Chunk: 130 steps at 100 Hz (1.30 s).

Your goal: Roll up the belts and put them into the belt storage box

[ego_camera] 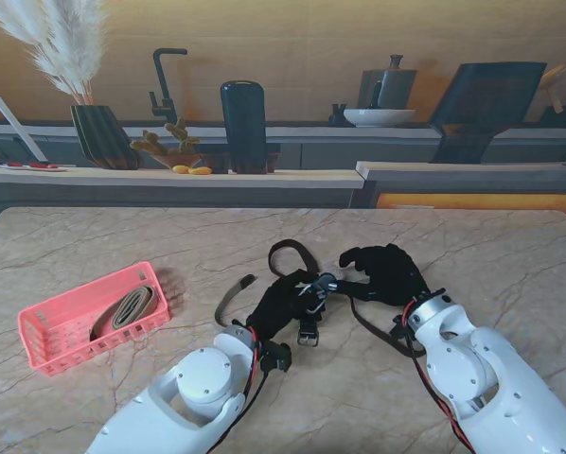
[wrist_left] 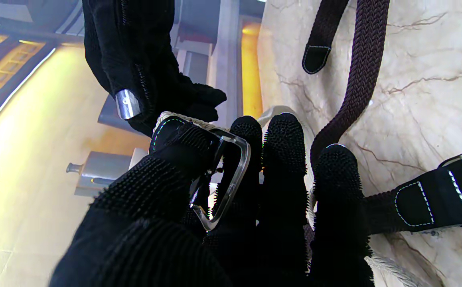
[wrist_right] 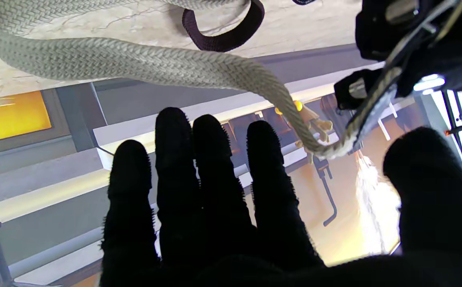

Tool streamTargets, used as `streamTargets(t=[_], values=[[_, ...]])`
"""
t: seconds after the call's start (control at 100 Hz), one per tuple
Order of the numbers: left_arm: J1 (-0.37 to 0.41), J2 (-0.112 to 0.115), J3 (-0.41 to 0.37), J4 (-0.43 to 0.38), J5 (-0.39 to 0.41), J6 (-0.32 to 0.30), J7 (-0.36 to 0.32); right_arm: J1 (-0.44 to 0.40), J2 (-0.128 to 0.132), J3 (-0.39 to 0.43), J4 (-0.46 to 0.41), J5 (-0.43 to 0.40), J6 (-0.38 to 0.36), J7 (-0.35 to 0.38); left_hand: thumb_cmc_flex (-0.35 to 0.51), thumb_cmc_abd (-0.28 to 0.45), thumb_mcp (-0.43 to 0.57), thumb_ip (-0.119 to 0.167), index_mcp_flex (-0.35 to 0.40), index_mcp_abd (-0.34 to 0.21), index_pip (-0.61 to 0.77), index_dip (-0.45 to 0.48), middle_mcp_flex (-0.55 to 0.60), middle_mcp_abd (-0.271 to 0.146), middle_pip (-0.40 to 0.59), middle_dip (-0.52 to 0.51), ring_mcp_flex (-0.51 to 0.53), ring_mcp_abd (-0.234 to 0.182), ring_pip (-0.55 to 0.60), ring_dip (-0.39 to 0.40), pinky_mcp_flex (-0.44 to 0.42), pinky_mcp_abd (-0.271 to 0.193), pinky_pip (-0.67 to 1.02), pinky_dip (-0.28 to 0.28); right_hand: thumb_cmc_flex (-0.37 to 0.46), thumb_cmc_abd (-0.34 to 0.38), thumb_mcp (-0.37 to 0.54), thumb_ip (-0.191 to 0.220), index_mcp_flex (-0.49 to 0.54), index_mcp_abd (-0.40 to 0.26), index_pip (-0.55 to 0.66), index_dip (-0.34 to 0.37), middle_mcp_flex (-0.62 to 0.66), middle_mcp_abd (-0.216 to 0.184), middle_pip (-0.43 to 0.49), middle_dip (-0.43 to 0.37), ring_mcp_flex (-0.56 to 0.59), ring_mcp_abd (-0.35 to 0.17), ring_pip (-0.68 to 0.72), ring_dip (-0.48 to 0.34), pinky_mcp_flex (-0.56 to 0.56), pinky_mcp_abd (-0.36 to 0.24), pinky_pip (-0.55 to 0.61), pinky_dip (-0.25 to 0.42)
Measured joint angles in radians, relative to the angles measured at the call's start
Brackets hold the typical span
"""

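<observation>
Your left hand (wrist_left: 231,191) pinches the pale belt's (wrist_right: 135,65) buckle (wrist_left: 225,181); right hand (wrist_right: 223,207) hangs spread, empty. Keep the strap between thumb and fingers, winding tightly. The box (ego_camera: 46,326) waits leftward.

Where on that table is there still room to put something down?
Bare marble runs along the far edge of the table, and on the right beyond the right hand. It is crowded mid-table, where both hands and belts tangle, and at the left by the pink basket.

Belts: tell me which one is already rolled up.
The tan belt coiled inside the pink basket, on my left. The cream braided belt and dark braided belt are both unrolled, by the hands.
</observation>
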Motion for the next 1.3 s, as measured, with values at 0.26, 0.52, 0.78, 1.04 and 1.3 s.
streamTargets(t=[0.26, 0.52, 0.78, 1.04, 1.3], values=[[-0.002, -0.002, 0.006, 0.005, 0.016, -0.006, 0.002, 0.014, 0.009, -0.02, -0.002, 0.043, 0.007, 0.084, 0.0, 0.0, 0.0, 0.0, 0.0, -0.007, 0.0, 0.0, 0.0, 0.0, 0.0, 0.0, 0.0, 0.0, 0.0, 0.0, 0.0, 0.0, 0.0, 0.0, 0.003, 0.0, 0.003, 0.0, 0.088, -0.039, 0.103, 0.075, 0.087, 0.001, 0.096, 0.046, 0.06, 0.018, 0.136, 0.079, 0.014, -0.002, 0.075, 0.001], [-0.008, -0.003, 0.012, 0.014, 0.035, -0.007, 0.007, 0.026, 0.009, -0.032, 0.001, 0.087, -0.007, 0.084, 0.0, 0.0, -0.002, 0.0, 0.0, -0.036, 0.003, 0.0, -0.011, 0.0, -0.015, -0.001, -0.001, 0.0, 0.0, 0.0, -0.005, 0.0, 0.0, 0.0, 0.175, 0.032, -0.094, 0.001, 0.129, -0.051, 0.154, 0.077, 0.13, -0.013, 0.099, 0.046, 0.072, 0.018, 0.149, 0.089, 0.012, -0.011, 0.076, 0.001], [-0.012, -0.006, 0.016, 0.02, 0.043, -0.007, 0.015, 0.019, 0.009, -0.025, -0.013, 0.1, -0.018, 0.104, 0.01, -0.001, -0.012, 0.0, 0.0, -0.052, 0.004, -0.024, -0.01, 0.0, -0.025, -0.018, -0.011, 0.0, -0.025, -0.003, -0.009, 0.0, -0.002, 0.0, 0.36, -0.036, -0.065, -0.038, 0.08, -0.069, 0.409, -0.208, 0.171, -0.037, 0.099, 0.04, 0.092, 0.005, 0.158, 0.09, 0.011, -0.012, 0.076, 0.0], [-0.016, -0.007, 0.024, 0.029, 0.077, -0.012, 0.024, 0.017, 0.012, -0.023, -0.026, 0.123, -0.034, 0.132, -0.037, -0.044, 0.117, -0.003, 0.013, -0.085, 0.01, -0.137, -0.017, -0.003, -0.141, -0.076, -0.058, 0.009, -0.064, -0.06, -0.057, 0.001, -0.026, -0.031, 0.383, -0.086, 0.083, -0.104, 0.079, -0.055, 0.434, -0.244, 0.205, -0.056, 0.073, 0.018, 0.113, -0.01, 0.15, 0.089, 0.01, -0.013, 0.06, -0.018], [-0.032, 0.001, 0.021, 0.047, 0.2, -0.027, 0.01, 0.017, 0.007, 0.009, -0.037, 0.017, -0.107, 0.058, -0.286, -0.049, 0.183, 0.002, -0.023, -0.067, -0.26, -0.237, -0.283, -0.016, -0.127, -0.381, -0.201, 0.01, -0.168, -0.089, -0.167, 0.002, -0.07, -0.036, 0.383, -0.087, 0.095, -0.145, 0.079, -0.087, 0.435, -0.24, 0.205, -0.078, 0.061, 0.017, 0.113, -0.033, 0.111, 0.076, -0.003, -0.013, 0.009, -0.033]])
